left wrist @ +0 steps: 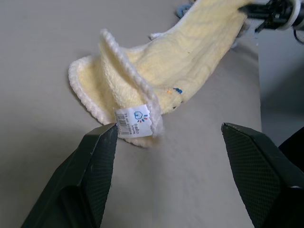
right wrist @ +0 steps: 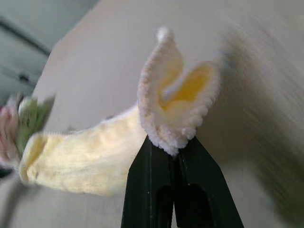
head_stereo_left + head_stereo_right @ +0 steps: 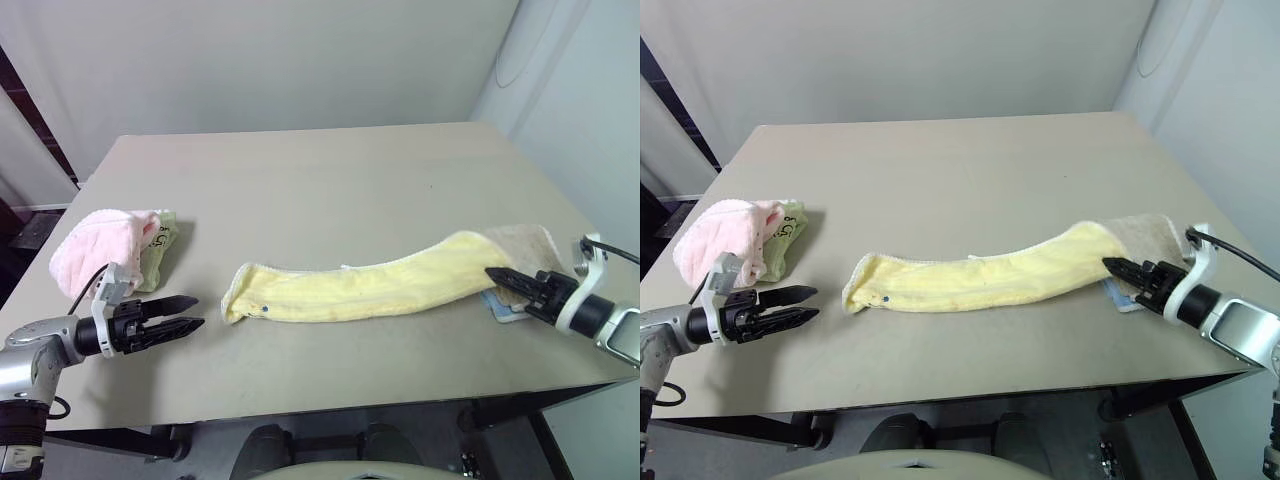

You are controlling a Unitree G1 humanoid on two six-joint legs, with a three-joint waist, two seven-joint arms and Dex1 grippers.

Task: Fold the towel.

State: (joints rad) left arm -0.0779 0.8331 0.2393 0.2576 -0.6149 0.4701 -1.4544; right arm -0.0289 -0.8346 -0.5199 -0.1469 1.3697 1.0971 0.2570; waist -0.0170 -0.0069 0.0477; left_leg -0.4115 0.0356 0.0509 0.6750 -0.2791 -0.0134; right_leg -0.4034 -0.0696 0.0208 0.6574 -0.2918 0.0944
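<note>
On the beige desk (image 3: pixel 330 180), toward its near edge, the pale yellow towel (image 3: pixel 370 285) lies as a long, loosely rolled band running from about nine o'clock to three o'clock, bowing upward as it goes right. Its left end is rounded and doubled over, with a whitish stitched hem and a small dark dot on the fabric near that end.

My right pincer (image 3: pixel 500 277), at three o'clock, has its two black fingers pressed together on the towel's right end. In the right wrist view the hemmed edge curls up out of the closed tips like an open petal, and this end is raised above the desk. Under it, at the desk's right edge, lies a beige tan towel (image 3: pixel 525 245), with something pale blue (image 3: pixel 505 310) peeking out just below the pincer.

My left pincer (image 3: pixel 185 313), at eight o'clock, has its fingers apart and holds nothing. It points toward the towel's left end, near it but not touching. From my left wrist, the small white label (image 1: pixel 134 122) on that end sits just beside one finger (image 1: pixel 95 166).

At nine o'clock, behind my left pincer, a pink fluffy cloth (image 3: pixel 95 248) sits bunched on a pale green cloth (image 3: pixel 160 250).
</note>
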